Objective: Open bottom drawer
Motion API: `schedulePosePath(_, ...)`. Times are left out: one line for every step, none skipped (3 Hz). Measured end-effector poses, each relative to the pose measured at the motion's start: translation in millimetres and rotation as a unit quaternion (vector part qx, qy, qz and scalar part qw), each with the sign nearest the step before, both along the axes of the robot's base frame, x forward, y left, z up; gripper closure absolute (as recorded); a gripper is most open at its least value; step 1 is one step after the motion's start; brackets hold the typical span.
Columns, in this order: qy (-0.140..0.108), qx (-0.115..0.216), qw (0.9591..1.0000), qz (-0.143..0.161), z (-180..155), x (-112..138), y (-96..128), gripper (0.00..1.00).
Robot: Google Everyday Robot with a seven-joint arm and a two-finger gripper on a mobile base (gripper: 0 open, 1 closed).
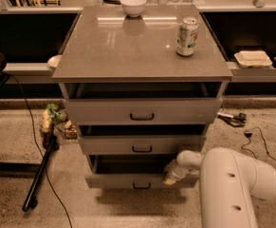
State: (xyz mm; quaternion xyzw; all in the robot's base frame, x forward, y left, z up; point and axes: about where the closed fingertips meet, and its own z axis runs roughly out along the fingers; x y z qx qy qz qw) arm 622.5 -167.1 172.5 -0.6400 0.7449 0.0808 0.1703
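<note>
The bottom drawer is the lowest of three grey-beige drawers in a cabinet. It stands partly pulled out, with a dark gap above its flat front. Its small dark pull handle sits at the middle of the front. My gripper is at the top edge of the bottom drawer's front, right of the handle, at the end of my white arm that comes in from the lower right. The middle drawer and the top drawer are above, each slightly out.
A white bowl and a soda can stand on the cabinet top. A black pole and cables lie on the floor at left. Snack packs lie beside the cabinet. Cables and tools lie at right.
</note>
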Motion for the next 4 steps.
schedulePosePath(0.005,0.01,0.9999,0.007,5.8,-12.5,0.8,0.93)
schedulePosePath(0.005,0.01,0.9999,0.007,4.9,-12.5,0.8,0.7)
schedulePosePath(0.005,0.01,0.9999,0.007,4.9,-12.5,0.8,0.47)
schedulePosePath(0.005,0.01,0.9999,0.007,4.9,-12.6,0.9,0.24)
